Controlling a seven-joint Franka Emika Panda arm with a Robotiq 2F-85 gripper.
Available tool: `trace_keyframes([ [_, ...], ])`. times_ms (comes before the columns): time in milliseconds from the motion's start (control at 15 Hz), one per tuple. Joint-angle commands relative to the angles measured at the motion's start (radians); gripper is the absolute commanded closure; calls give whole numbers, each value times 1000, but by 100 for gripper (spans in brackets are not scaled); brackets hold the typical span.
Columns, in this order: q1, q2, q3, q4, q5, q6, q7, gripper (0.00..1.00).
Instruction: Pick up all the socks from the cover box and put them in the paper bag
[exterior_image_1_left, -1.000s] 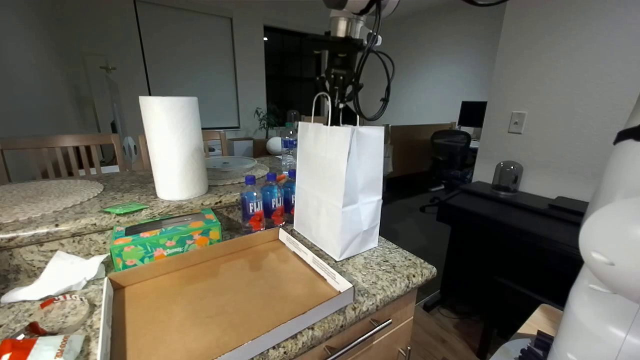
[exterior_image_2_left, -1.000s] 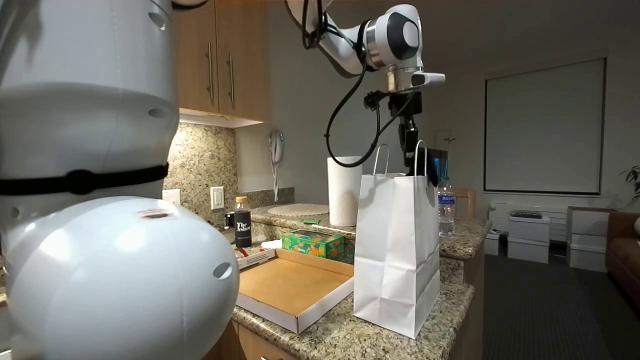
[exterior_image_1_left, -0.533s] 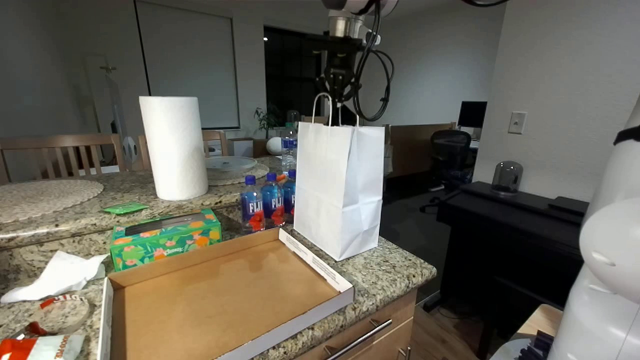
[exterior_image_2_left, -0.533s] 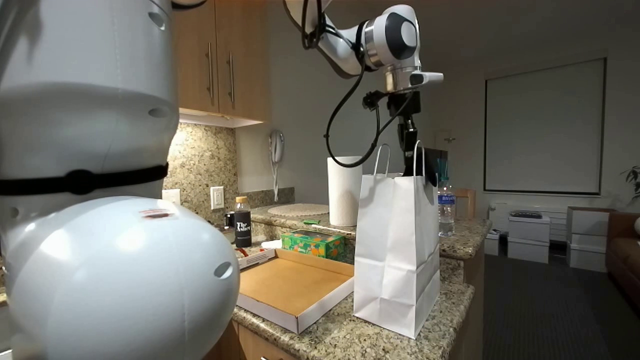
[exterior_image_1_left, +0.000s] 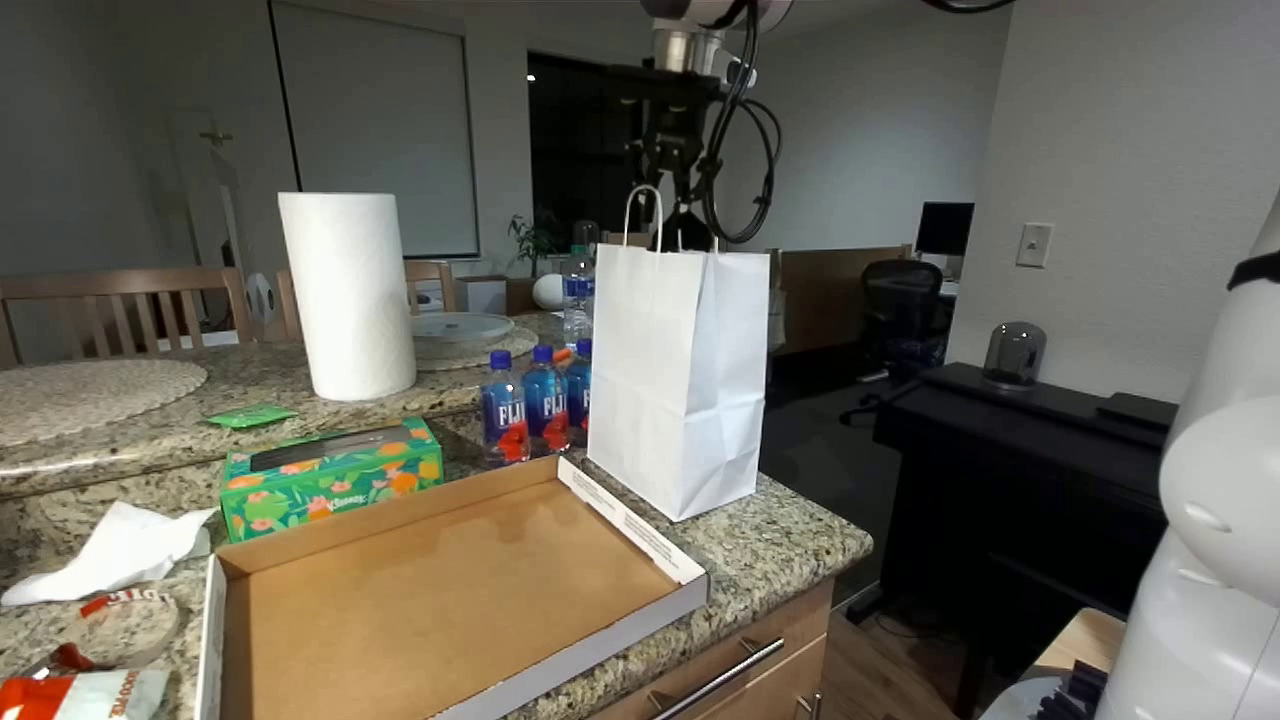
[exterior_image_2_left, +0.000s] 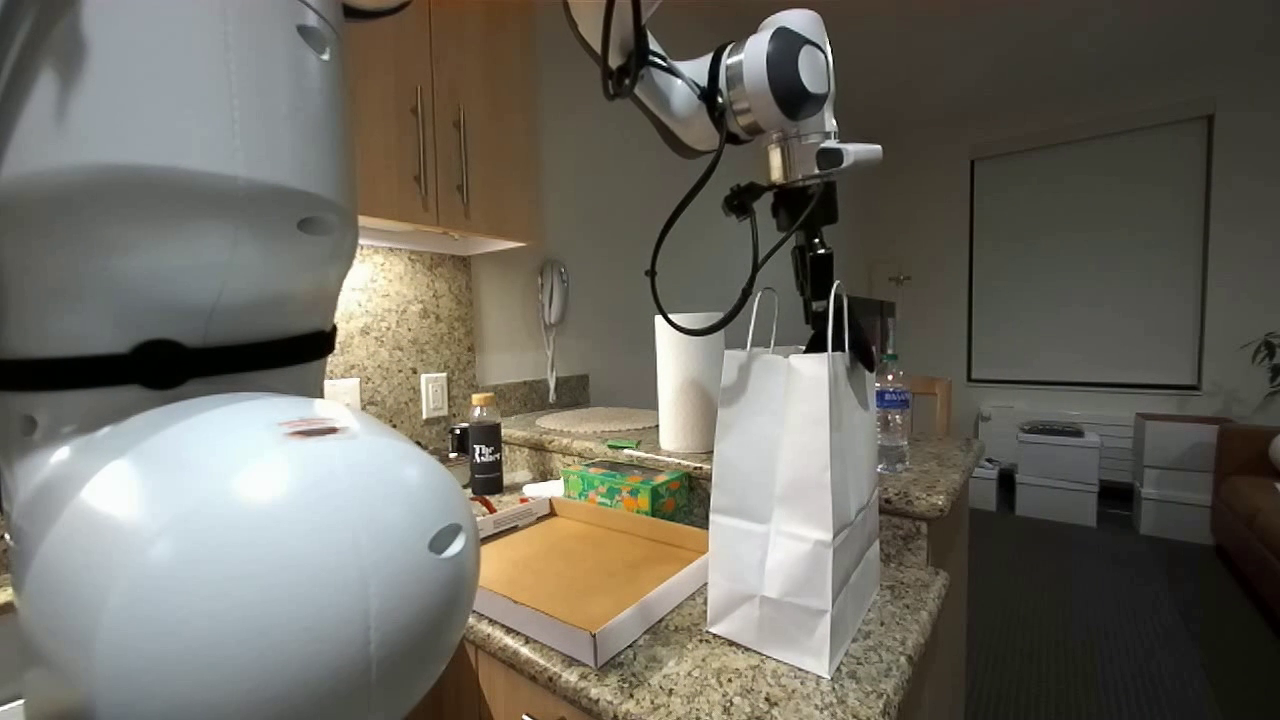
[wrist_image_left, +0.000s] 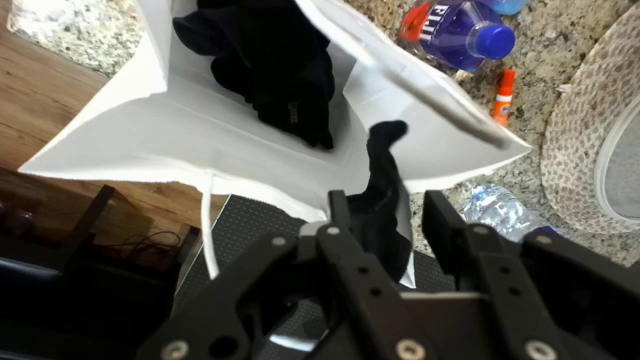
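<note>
Only the wrist view looks down into the bag (wrist_image_left: 175, 130), where a heap of black socks (wrist_image_left: 280, 75) lies; both exterior views show just its upright outer walls. Another sock (wrist_image_left: 377, 215) lies across the bag's rim, between the fingers (wrist_image_left: 442, 225), which stand partly apart with a gap on one side of the cloth, not gripping it; whether one finger touches it I cannot tell. In both exterior views the box (exterior_image_1_left: 450, 590) sits flat, one edge just beside the bag. Bottles (exterior_image_1_left: 505, 410) stand near the bag, just past the box's corner. A strip of table (exterior_image_1_left: 790, 540) runs past the bag's foot to the table's corner, and beyond that edge the wrist view shows open room down to the floor (wrist_image_left: 45, 110).
</note>
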Motion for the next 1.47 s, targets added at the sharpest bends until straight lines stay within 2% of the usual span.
trace_keyframes([
  [0,8,-17,9,-21,-25,43,34,24],
  [200,8,-5,14,-11,-28,39,38,5],
  [267,7,2,14,-8,-26,34,38,2],
  [733,9,51,8,-10,-21,29,37,0],
  [800,9,59,6,-9,-22,26,36,3],
  [867,10,66,5,-9,-23,24,37,20],
  [1000,11,80,2,-6,-23,8,34,30],
  [1400,16,86,-4,2,-65,-35,57,71],
])
